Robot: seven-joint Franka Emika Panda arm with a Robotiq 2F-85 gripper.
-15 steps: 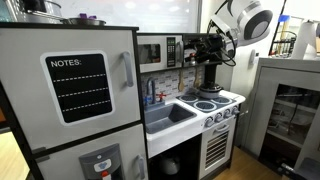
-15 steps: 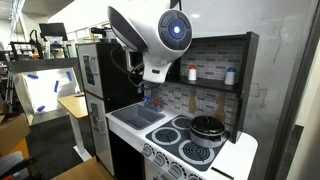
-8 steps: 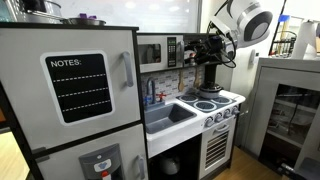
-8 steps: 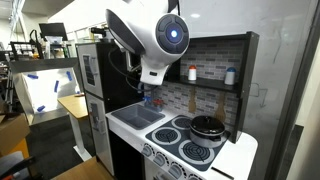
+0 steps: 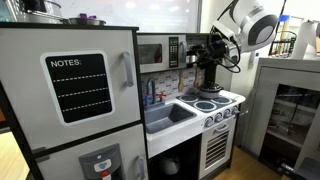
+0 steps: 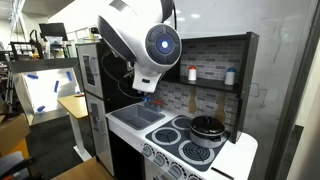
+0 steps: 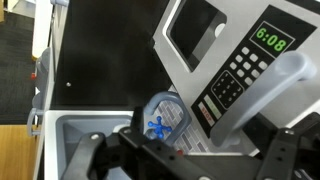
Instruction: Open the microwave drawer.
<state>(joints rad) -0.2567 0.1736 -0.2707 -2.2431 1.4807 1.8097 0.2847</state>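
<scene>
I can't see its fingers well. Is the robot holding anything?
Nothing that shows. The gripper is open, fingers wide apart, close to the microwave handle but not closed on it.

microwave (image 5: 158, 53) | grey, dark window, green 6:08 display | door shut | above sink (image 5: 170, 117)

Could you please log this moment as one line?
phase: pre-grasp | end effector: open, beside pale grey handle | grey toy microwave: shut
</scene>
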